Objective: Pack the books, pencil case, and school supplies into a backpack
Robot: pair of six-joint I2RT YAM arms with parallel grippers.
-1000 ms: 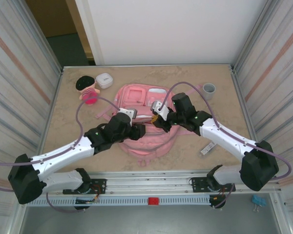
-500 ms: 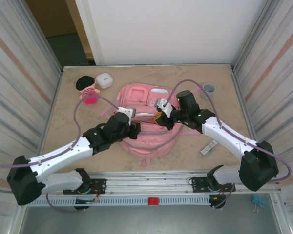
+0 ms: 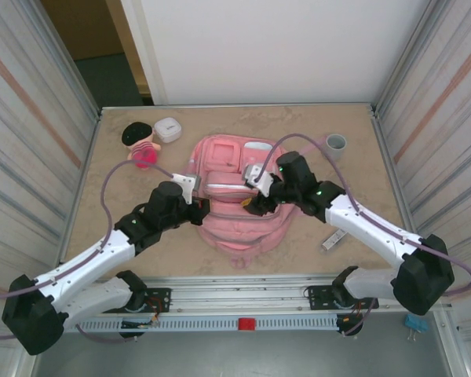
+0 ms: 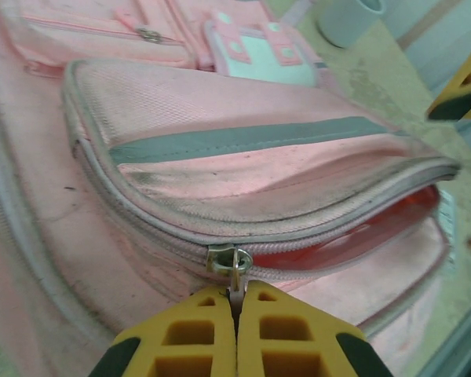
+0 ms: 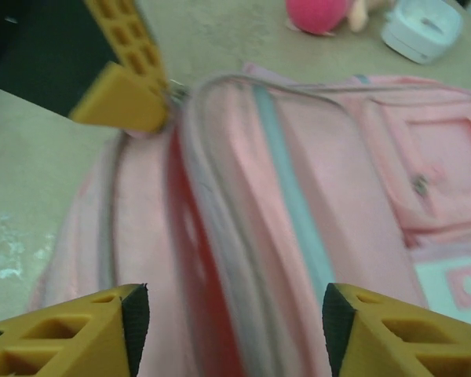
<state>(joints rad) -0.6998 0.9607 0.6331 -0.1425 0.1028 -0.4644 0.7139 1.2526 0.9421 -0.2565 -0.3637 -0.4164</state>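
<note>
**From above:** The pink backpack [image 3: 239, 200] lies in the middle of the sandy, mottled counter [image 3: 377, 161]. Over the last second the left arm [image 3: 102, 251] has shifted a little to the left, and its jaws are near the bag's left edge. The front pocket has not lifted with them. The right arm [image 3: 369, 228] reaches in from the other side, its jaws over the bag's right half. The small white stick [image 3: 334, 238] lies on the counter just beside the right forearm, not yet packed. A doll [image 3: 141, 145], a white box [image 3: 167, 129] and a grey cup [image 3: 336, 143] stand along the far side. Ribbed panels wall in both sides, a white board closes the back, and a dark doorway shows at the far left.

**Left wrist:** The left jaws are pinched tight on the zip pull [image 4: 237, 276]. To the right of the slider the pocket gapes, showing red lining [image 4: 392, 224].

**Right wrist:** The right jaws have just sprung apart and hold nothing, and the open pocket lies below them. The other arm's yellow finger [image 5: 125, 98] sits at the zip's end. By my reading the pocket is being opened and loading has not yet begun. The right arm looks free to fetch the stick.
</note>
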